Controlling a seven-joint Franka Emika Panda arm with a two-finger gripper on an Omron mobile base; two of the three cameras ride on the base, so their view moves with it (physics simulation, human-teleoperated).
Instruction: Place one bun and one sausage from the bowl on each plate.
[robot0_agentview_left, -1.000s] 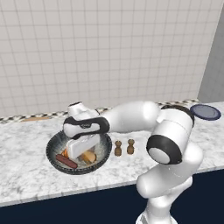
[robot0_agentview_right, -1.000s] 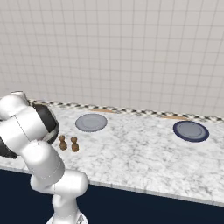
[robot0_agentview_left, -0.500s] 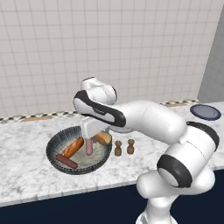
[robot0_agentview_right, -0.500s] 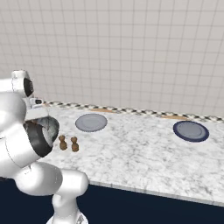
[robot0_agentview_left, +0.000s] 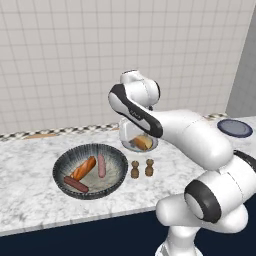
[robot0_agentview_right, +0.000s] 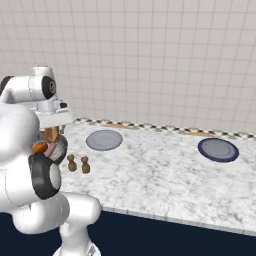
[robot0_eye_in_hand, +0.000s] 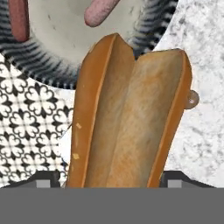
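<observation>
lifted from the bowl (robot0_agentview_left: 90, 170), one bun (robot0_eye_in_hand: 129, 118) sits clamped in the claw (robot0_agentview_left: 136, 141) short of the light grey plate (robot0_agentview_right: 104, 140).

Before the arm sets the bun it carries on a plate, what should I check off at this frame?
1. Bun held in the pincer: ok, lifted clear of the bowl.
2. Light grey plate bare: ok.
3. Dark blue plate bare: ok.
4. Two small brown shakers out of the path to the grey plate: cannot tell.
5. Bowl holds one bun, pink sausage, dark red sausage: ok.
6. Grip firmness: looks ok, though fingertips hidden.
</observation>
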